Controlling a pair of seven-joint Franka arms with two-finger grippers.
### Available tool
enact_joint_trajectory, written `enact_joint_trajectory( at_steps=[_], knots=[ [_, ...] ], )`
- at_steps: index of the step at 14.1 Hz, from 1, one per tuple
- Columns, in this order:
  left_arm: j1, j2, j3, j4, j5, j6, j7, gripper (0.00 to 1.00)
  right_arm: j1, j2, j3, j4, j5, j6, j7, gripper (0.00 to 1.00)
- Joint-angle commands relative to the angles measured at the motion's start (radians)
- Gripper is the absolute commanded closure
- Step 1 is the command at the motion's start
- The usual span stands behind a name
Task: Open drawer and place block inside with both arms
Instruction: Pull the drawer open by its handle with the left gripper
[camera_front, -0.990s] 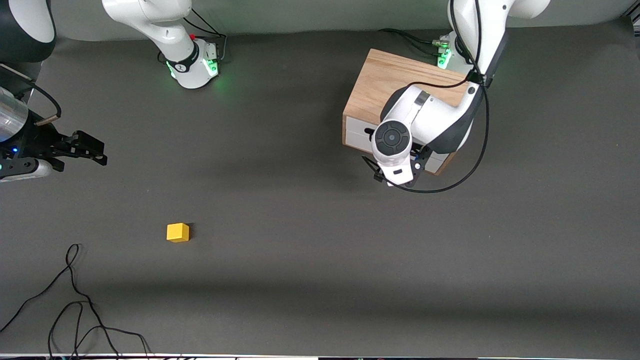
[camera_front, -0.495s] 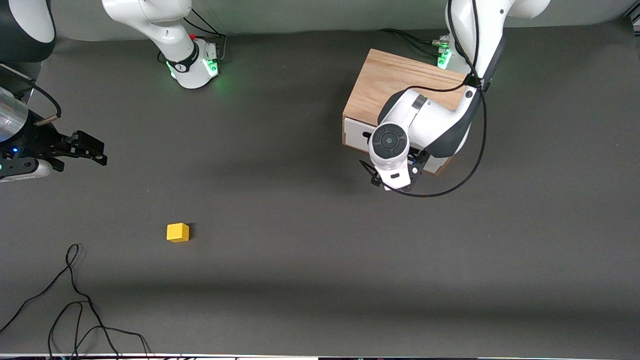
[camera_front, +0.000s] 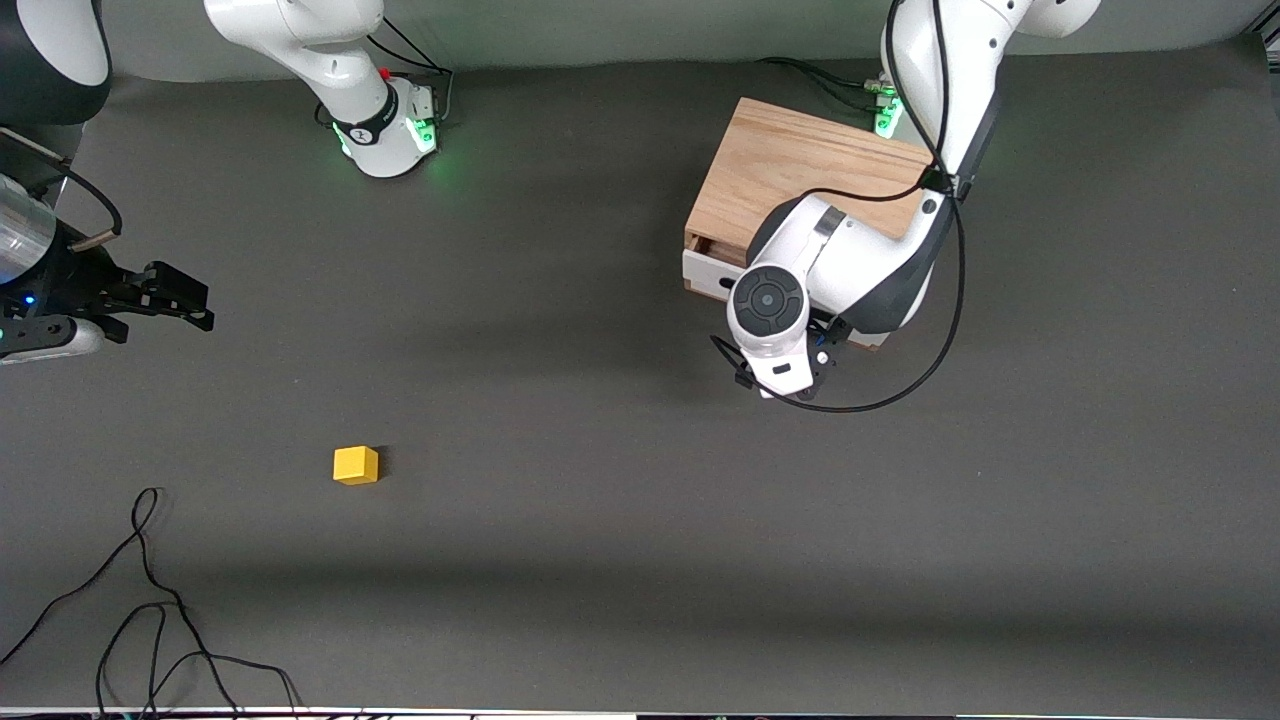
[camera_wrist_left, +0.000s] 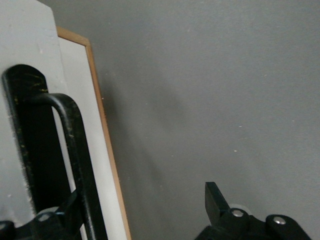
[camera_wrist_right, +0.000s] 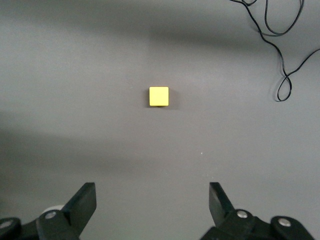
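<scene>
The light-wood cabinet (camera_front: 790, 170) stands toward the left arm's end of the table. Its drawer (camera_front: 704, 273) has a white front and stands slightly out, with a dark gap under the cabinet top. My left gripper (camera_wrist_left: 142, 197) is at the drawer front, mostly hidden under the wrist in the front view. It is open, and the black bar handle (camera_wrist_left: 75, 140) lies just inside one finger (camera_wrist_left: 60, 215). The yellow block (camera_front: 356, 465) lies on the mat, also in the right wrist view (camera_wrist_right: 159, 96). My right gripper (camera_front: 185, 300) hangs open and empty near the right arm's end, apart from the block.
A loose black cable (camera_front: 150, 600) lies on the mat nearer the front camera than the block, also in the right wrist view (camera_wrist_right: 280, 40). A black cable loops from the left arm past the drawer front (camera_front: 930, 340). The arm bases (camera_front: 390, 130) glow green.
My left arm has moved toward the front camera and the drawer has come a little way out of the cabinet. The right arm and the block have not moved.
</scene>
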Motion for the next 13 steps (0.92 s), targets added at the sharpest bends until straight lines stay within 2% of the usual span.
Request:
enact_joint_trajectory(
  at_steps=[1, 10, 13],
  knots=[
    [0.008, 0.080, 0.003, 0.126, 0.023, 0.021, -0.010, 0.00, 0.005, 0.008, -0.007, 0.021, -0.004, -0.018, -0.008, 0.00],
    [0.023, 0.161, 0.003, 0.279, 0.034, 0.035, -0.010, 0.00, 0.005, 0.008, -0.007, 0.021, -0.004, -0.018, -0.010, 0.00],
    [0.023, 0.173, 0.003, 0.293, 0.054, 0.059, -0.010, 0.00, 0.005, 0.008, -0.007, 0.021, -0.004, -0.018, -0.010, 0.00]
  ],
)
